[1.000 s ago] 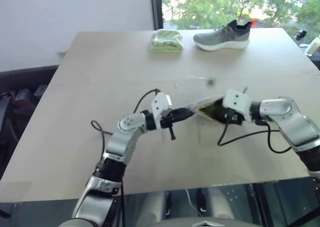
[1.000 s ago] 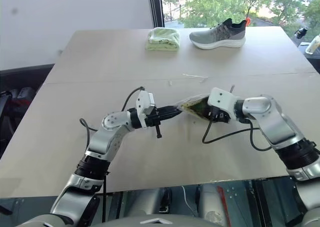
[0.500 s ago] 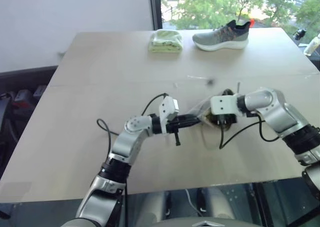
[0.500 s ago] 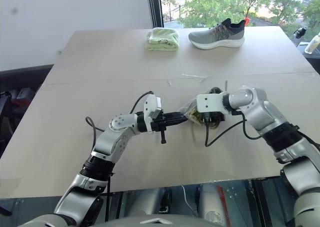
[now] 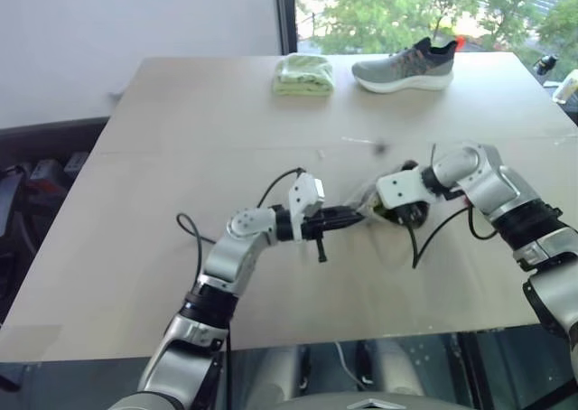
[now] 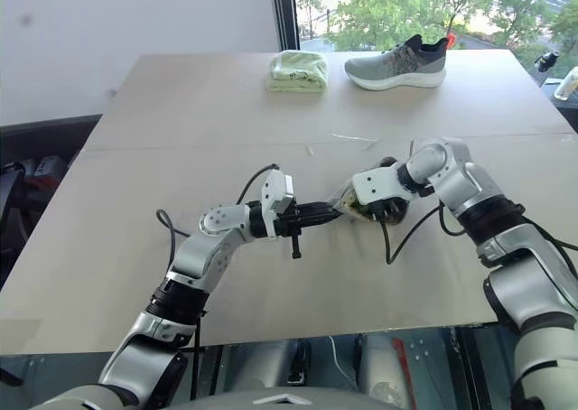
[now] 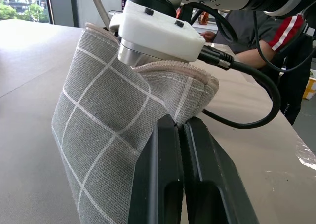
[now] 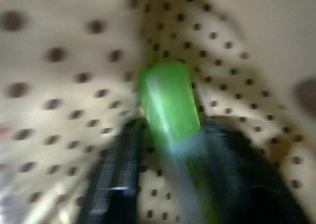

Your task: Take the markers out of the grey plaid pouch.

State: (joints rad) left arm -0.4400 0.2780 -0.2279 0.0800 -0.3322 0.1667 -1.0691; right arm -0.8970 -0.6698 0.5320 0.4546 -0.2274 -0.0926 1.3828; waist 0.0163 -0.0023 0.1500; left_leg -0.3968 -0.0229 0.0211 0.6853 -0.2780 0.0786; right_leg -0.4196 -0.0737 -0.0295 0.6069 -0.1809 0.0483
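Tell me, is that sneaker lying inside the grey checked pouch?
No, the sneaker sits at the table's far edge beside a folded green cloth, well away from the pouch.

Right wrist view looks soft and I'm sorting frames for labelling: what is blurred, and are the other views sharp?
Right wrist view: green marker cap and dotted lining smeared. Left wrist view: plaid pouch weave crisp. Eye views: table sharp, window trees bright.

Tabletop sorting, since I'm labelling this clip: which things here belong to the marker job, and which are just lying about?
In the job:
grey plaid pouch
lime-green-capped marker
left gripper
right gripper

Lying about:
grey sneaker
folded pale green cloth
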